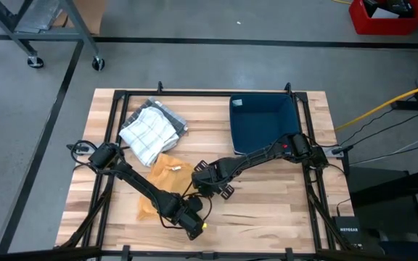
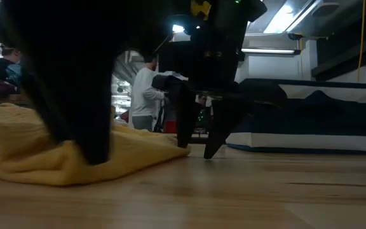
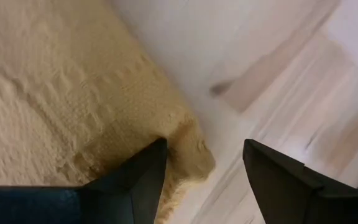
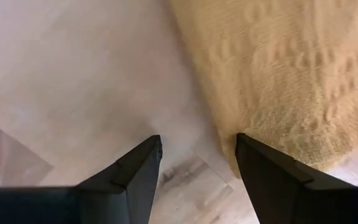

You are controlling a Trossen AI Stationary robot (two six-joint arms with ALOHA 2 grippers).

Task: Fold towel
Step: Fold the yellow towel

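A yellow towel point(image 1: 167, 172) lies on the wooden table point(image 1: 267, 210), left of the middle. My left gripper point(image 1: 193, 226) is open and points down at the towel's near corner point(image 3: 194, 155); that corner lies between its fingers. My right gripper point(image 1: 212, 185) is open too and points down at the towel's right edge. There a towel corner point(image 4: 253, 155) lies right at one of its fingers, with bare wood between the two fingers. In the low view the right gripper point(image 2: 197, 149) stands at the edge of the towel point(image 2: 138, 152). My left gripper comes from above, pointing down. One fingertip point(image 2: 96, 156) stands on the towel's top side close to its near corner point(image 3: 179, 146). The other finger point(image 3: 272, 180) is over bare wood. The towel lies flat on the table. Whether my right gripper touches the towel I cannot tell.
A white checked cloth point(image 1: 151, 130) lies folded at the far left. A dark blue bin point(image 1: 263, 119) stands at the far right. Bare wood stretches along the table's near right part. People stand in the room beyond the table point(image 2: 146, 95).
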